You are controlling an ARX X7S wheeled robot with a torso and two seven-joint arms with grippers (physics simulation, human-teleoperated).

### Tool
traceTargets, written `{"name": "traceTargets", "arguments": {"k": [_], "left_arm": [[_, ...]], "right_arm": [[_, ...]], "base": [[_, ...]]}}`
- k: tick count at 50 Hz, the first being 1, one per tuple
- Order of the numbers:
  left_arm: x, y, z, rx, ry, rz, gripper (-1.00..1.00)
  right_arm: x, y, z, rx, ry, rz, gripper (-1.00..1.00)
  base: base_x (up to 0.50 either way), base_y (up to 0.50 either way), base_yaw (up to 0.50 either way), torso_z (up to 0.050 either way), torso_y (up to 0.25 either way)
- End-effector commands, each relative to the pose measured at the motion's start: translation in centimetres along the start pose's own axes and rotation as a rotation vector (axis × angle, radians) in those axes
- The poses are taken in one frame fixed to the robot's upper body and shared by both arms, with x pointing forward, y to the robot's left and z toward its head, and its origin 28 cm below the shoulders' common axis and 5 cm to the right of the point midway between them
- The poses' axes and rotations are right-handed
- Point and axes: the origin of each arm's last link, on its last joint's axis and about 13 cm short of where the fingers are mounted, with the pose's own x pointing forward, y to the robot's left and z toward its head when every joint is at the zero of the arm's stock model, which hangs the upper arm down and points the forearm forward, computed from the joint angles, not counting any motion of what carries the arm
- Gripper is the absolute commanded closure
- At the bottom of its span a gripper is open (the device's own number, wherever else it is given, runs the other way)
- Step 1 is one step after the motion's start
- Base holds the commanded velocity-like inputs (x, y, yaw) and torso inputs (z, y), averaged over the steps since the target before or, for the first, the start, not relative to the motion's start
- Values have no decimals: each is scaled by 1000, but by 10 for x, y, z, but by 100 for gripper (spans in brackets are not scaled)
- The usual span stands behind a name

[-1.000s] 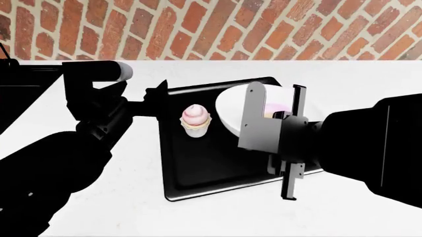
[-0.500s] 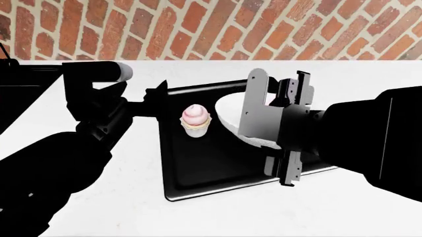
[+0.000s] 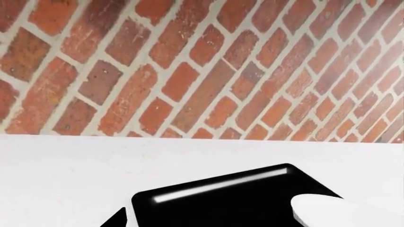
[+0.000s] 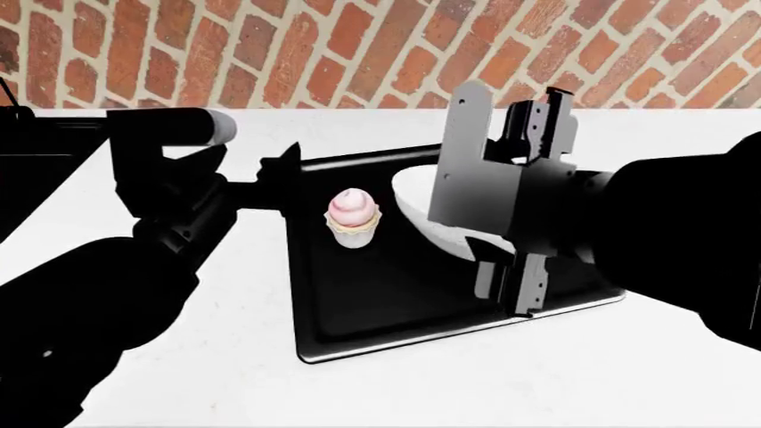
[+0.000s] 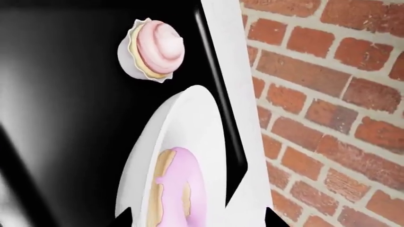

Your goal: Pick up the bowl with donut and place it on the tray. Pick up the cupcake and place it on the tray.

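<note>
Head view: right gripper (image 4: 519, 201) hangs over the tray's (image 4: 369, 312) right half, jaws spread apart and gripping nothing. Left gripper (image 4: 281, 185) sits at the tray's far left corner; can't tell how its jaws stand. Bowl (image 4: 416, 201) with donut (image 5: 180, 189) sits on the tray, cupcake (image 4: 353, 217) just left of it, white tabletop (image 4: 356, 392) underneath.

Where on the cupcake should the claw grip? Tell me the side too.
Grip the cupcake by its paper wrapper, coming from above. It stands upright on the tray, its frosting peak looks soft, and the bowl crowds one side.
</note>
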Motion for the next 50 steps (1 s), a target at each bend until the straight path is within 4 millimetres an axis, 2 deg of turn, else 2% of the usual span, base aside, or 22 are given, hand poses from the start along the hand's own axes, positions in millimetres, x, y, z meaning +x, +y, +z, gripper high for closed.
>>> {"name": "traceTargets", "arguments": {"k": [1, 15, 27, 38, 44, 50], "left_arm": [[-2, -1, 3, 1, -6, -1, -100], [-5, -1, 6, 1, -15, 1, -100], [-11, -2, 10, 6, -28, 4, -100], [-33, -2, 20, 19, -78, -8, -100], [-50, -4, 29, 33, -122, -22, -100], [-62, -6, 34, 48, -152, -33, -100]], "right_arm": [[-11, -4, 6, -16, -28, -48, -100], [-23, -6, 8, -13, -41, -89, -100], [-33, 0, 5, 8, -47, -109, -100], [-62, 24, -2, 102, -84, -172, -100], [-84, 41, -6, 177, -92, -239, -100], [-96, 53, -11, 297, -94, -333, -100]], "base": [[0, 0, 0, 0, 0], [0, 0, 0, 0, 0], [0, 0, 0, 0, 0], [0, 0, 0, 0, 0], [0, 0, 0, 0, 0], [0, 0, 0, 0, 0]]}}
